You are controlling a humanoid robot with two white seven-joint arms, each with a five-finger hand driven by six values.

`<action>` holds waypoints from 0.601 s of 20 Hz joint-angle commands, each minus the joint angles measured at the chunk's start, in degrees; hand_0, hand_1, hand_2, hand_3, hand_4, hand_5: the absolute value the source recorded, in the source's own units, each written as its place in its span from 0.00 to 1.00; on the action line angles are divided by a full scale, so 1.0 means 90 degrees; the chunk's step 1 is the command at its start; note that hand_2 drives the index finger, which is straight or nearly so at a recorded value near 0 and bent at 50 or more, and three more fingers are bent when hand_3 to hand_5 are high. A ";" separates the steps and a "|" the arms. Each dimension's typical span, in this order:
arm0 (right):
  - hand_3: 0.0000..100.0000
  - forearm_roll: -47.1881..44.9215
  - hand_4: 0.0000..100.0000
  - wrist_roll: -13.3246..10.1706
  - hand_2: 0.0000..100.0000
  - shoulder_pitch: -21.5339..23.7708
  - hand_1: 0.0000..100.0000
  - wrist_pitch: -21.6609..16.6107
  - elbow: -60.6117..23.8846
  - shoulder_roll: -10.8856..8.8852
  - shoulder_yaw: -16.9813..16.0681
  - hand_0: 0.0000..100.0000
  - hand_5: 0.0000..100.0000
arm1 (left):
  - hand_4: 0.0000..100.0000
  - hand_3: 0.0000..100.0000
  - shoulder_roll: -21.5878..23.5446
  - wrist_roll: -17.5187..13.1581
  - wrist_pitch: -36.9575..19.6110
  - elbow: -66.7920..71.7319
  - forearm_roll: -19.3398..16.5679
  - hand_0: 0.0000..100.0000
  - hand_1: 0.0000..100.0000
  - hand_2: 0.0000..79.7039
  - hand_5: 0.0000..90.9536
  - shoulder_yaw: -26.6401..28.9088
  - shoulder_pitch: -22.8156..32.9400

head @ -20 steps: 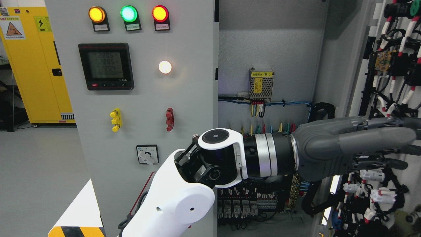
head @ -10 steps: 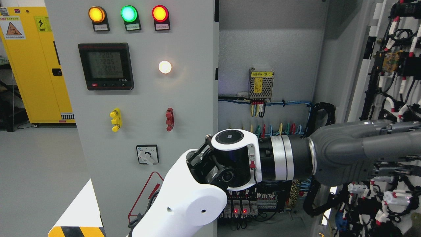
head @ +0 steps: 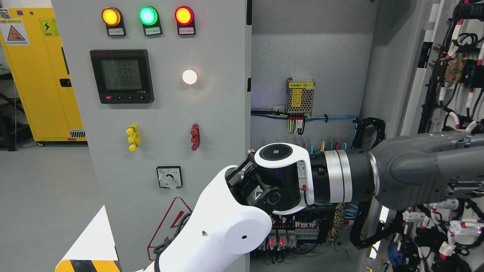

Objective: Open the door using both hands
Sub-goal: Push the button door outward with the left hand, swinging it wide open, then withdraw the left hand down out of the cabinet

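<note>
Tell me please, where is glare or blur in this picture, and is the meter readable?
Head view: the white lamp blooms, throwing a soft halo on the grey panel; the meter digits are faint and washed out, hard to read; the left hand is near the lens, large and slightly soft, cut by the right edge; the cabinet back wall is evenly lit.

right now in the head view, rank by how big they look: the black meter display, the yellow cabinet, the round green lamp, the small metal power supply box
1. Yellow cabinet, though partly cut off and farther back
2. Black meter display
3. Small metal power supply box, set deeper inside, so it may look smaller than it is
4. Round green lamp
</note>
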 commanded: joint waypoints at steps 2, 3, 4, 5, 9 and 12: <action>0.00 0.0002 0.00 0.0001 0.04 0.0020 0.50 0.0004 0.0000 0.0000 0.0000 0.00 0.00 | 0.00 0.00 -0.0023 0.0000 0.0018 0.0093 0.0031 0.12 0.56 0.00 0.00 -0.0189 0.0040; 0.00 0.0002 0.00 0.0001 0.04 0.0020 0.50 0.0004 0.0000 0.0000 0.0000 0.00 0.00 | 0.00 0.00 -0.0023 0.0000 0.0066 0.0005 0.0022 0.12 0.56 0.00 0.00 0.0005 0.0147; 0.00 0.0002 0.00 0.0001 0.04 0.0020 0.50 0.0004 0.0000 0.0000 0.0000 0.00 0.00 | 0.00 0.00 0.0006 0.0000 0.0096 -0.0170 -0.0017 0.12 0.56 0.00 0.00 0.0297 0.0245; 0.00 0.0002 0.00 0.0001 0.04 0.0020 0.50 0.0004 0.0000 0.0000 0.0000 0.00 0.00 | 0.00 0.00 0.0045 0.0000 0.0193 -0.0336 -0.0056 0.12 0.56 0.00 0.00 0.0551 0.0362; 0.00 0.0002 0.00 0.0001 0.04 0.0020 0.50 0.0004 0.0000 0.0000 0.0000 0.00 0.00 | 0.00 0.00 0.0795 -0.0010 0.0340 -0.0912 -0.0106 0.12 0.56 0.00 0.00 0.1207 0.0694; 0.00 0.0002 0.00 0.0001 0.04 0.0020 0.50 0.0004 0.0000 0.0000 0.0000 0.00 0.00 | 0.00 0.00 0.1479 -0.0010 0.0253 -0.1264 -0.0125 0.12 0.56 0.00 0.00 0.1325 0.1230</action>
